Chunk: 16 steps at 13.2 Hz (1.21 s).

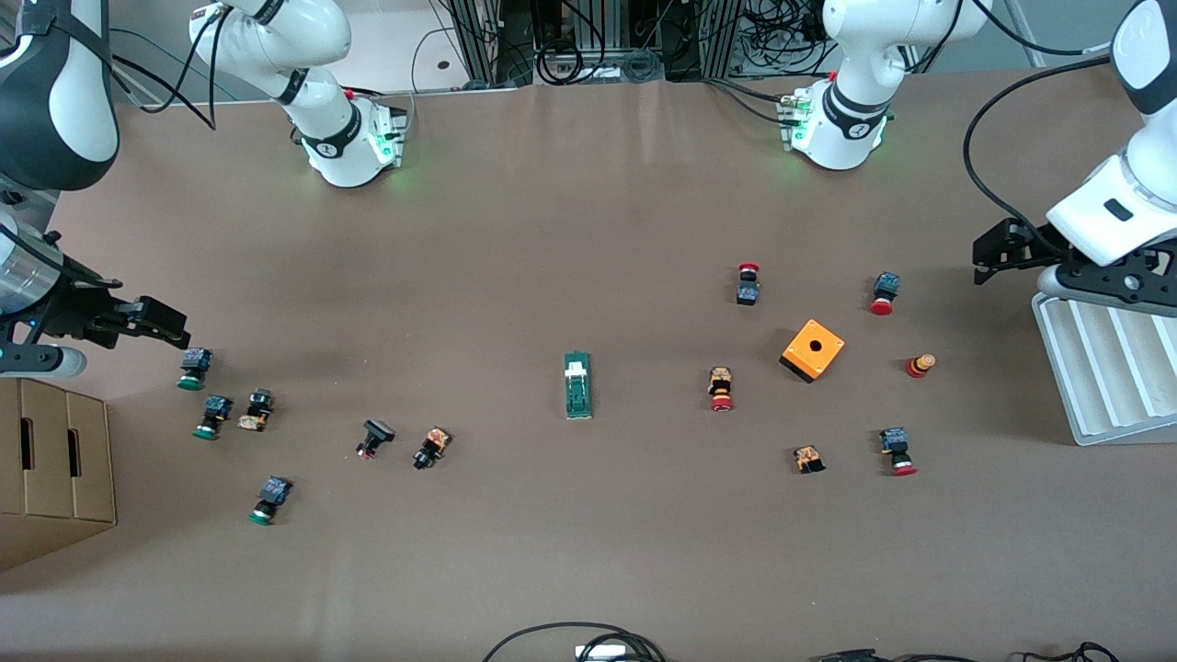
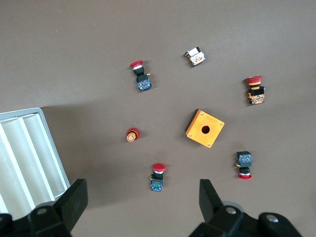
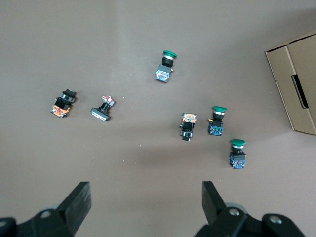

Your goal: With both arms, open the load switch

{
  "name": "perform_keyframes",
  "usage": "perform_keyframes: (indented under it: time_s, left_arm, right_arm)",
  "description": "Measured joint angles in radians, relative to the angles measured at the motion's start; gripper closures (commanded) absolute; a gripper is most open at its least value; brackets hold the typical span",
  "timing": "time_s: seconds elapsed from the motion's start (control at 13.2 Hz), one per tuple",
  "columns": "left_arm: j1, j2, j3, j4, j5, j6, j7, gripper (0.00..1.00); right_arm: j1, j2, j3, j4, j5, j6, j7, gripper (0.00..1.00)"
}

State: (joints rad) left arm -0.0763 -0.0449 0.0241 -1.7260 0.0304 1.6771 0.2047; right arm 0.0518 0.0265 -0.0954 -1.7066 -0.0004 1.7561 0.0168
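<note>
The load switch (image 1: 577, 384), a slim green bar with a small white block near one end, lies flat in the middle of the table and shows in neither wrist view. My left gripper (image 1: 986, 262) (image 2: 143, 197) hangs open and empty over the table beside the white tray, above a red-capped push-button (image 2: 157, 177). At the right arm's end my right gripper (image 1: 170, 326) (image 3: 145, 197) is open too, holding nothing, over bare table close to a green-capped push-button (image 1: 193, 368). Both grippers are well away from the switch.
An orange cube with a hole (image 1: 813, 349) (image 2: 205, 129) and several red-capped push-buttons lie toward the left arm's end, by the ribbed white tray (image 1: 1103, 368). Several green-capped and black buttons lie toward the right arm's end, by a cardboard box (image 1: 55, 469) (image 3: 296, 84).
</note>
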Motion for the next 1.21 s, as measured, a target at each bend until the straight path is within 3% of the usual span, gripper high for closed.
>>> perform_keyframes:
  time_s: [1.21]
  left_arm:
    - [-0.004,0.0,0.002,-0.001,0.0,-0.017,-0.001,0.0]
  right_arm:
    - [0.0,0.0,0.0,0.0,0.0,0.006,-0.001,0.0]
